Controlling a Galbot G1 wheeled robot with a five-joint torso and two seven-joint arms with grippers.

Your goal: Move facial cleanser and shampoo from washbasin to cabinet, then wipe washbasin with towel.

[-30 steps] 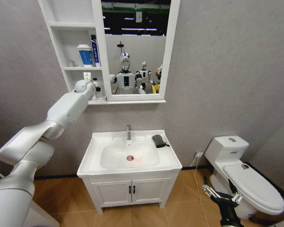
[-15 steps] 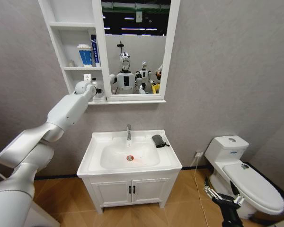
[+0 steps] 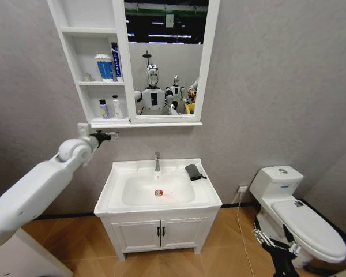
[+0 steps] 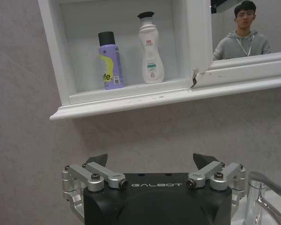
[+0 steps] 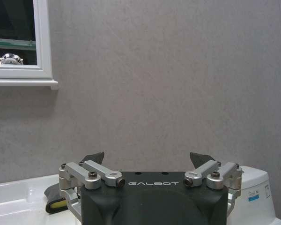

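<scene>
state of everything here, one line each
left end effector: open, empty, below the cabinet's bottom shelf
right end effector: open, empty, low beside the toilet
purple bottle: upright on the bottom shelf
white bottle: upright beside it
towel: folded on the washbasin rim
vanity doors: shut

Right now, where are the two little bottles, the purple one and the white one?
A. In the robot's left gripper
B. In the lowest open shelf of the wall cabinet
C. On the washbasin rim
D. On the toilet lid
B: the purple bottle and white bottle stand side by side in the cabinet bottom niche, while the left gripper is open and empty below it.
</scene>
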